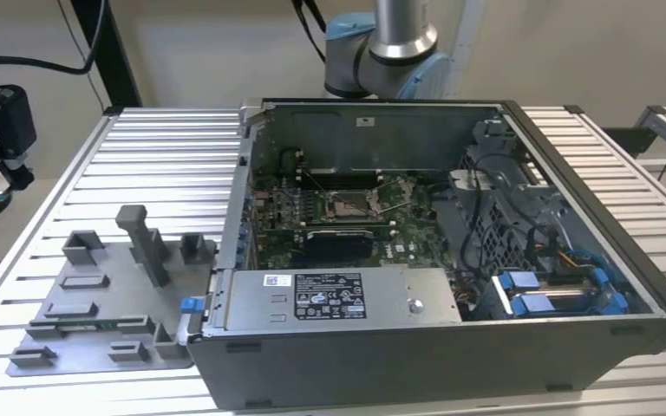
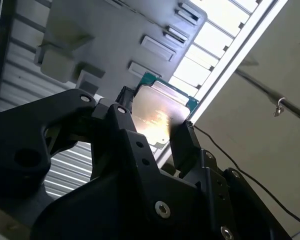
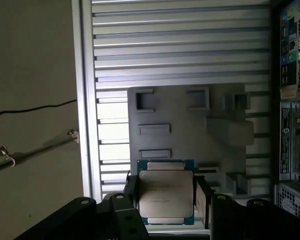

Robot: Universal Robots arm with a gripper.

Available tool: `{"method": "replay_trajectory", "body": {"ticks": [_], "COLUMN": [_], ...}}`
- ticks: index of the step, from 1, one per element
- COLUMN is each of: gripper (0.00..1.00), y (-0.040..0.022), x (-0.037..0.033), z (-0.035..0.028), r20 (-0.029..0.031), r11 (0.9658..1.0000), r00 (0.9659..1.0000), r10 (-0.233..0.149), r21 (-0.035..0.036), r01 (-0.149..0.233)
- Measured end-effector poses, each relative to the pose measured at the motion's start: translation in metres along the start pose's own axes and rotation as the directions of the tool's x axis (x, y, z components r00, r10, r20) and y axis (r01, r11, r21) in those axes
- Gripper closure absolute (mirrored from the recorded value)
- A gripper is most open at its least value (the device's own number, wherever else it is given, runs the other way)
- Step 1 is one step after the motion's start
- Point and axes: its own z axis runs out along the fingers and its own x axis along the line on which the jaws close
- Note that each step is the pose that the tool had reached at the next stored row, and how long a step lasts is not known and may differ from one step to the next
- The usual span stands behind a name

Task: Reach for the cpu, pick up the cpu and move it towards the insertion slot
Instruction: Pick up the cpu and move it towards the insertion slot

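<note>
Grips the cpu (image 3: 166, 192) in the claw (image 3: 166, 200), with black fingers (image 3: 131, 189) pinching two opposite edges and the pale silver face and green rim turned toward both wrist cameras. Holds it over one edge of the grey fixture plate (image 3: 190, 125), next to a row of shallow pockets; well clear of the plate. Keeps well outside the open computer case (image 1: 426, 355), with a strip of vented wall visible in the first wrist view. In the exterior view, shows that plate lying on the ribbed tabletop (image 1: 159, 147) at about eight o'clock from the case. Shows the insertion slot (image 1: 356, 204), a square metal frame with a dark centre, on the green motherboard (image 1: 408, 221) inside the case, at twelve o'clock from the labelled power supply box (image 1: 345, 299). Shows the robot arm (image 1: 385, 39) standing at twelve o'clock behind the case.
</note>
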Motion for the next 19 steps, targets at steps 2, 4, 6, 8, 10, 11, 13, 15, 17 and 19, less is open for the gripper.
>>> {"method": "replay_trajectory", "body": {"ticks": [2, 4, 6, 8, 10, 11, 13, 15, 17, 19], "gripper": [1.0, 1.0, 1.0, 1.0, 1.0, 1.0, 1.0, 1.0, 1.0, 1.0], "y": [0.0002, 0.0004, 0.0005, 0.0006, 0.0008, 0.0008, 0.001, 0.0011, 0.0013, 0.0015], "x": [-0.0032, -0.006, -0.008, -0.0101, -0.0126, -0.0136, -0.0158, -0.0181, -0.0208, -0.024], "z": [0.0, 0.0, 0.0, 0.0001, 0.0001, 0.0001, 0.0, 0.0001, 0.0, 0.0001], "r20": [-0.0005, -0.002, -0.0028, -0.003, -0.0033, -0.0033, -0.0037, -0.004, -0.0044, -0.005], "r11": [1.0, 1.0, 1.0, 1.0, 1.0, 1.0, 1.0, 1.0, 1.0, 1.0], "r00": [1.0, 1.0, 1.0, 1.0, 1.0, 1.0, 1.0, 1.0, 1.0, 1.0], "r10": [0.0, 0.0, 0.0, 0.0, 0.0, 0.0, 0.0, 0.0, 0.0, 0.0], "r21": [0.0, 0.0001, 0.0002, 0.0001, 0.0001, 0.0002, 0.0002, 0.0002, 0.0003, 0.0003], "r01": [0.0, 0.0, 0.0, 0.0, 0.0, 0.0, 0.0, 0.0, 0.0, 0.0]}}
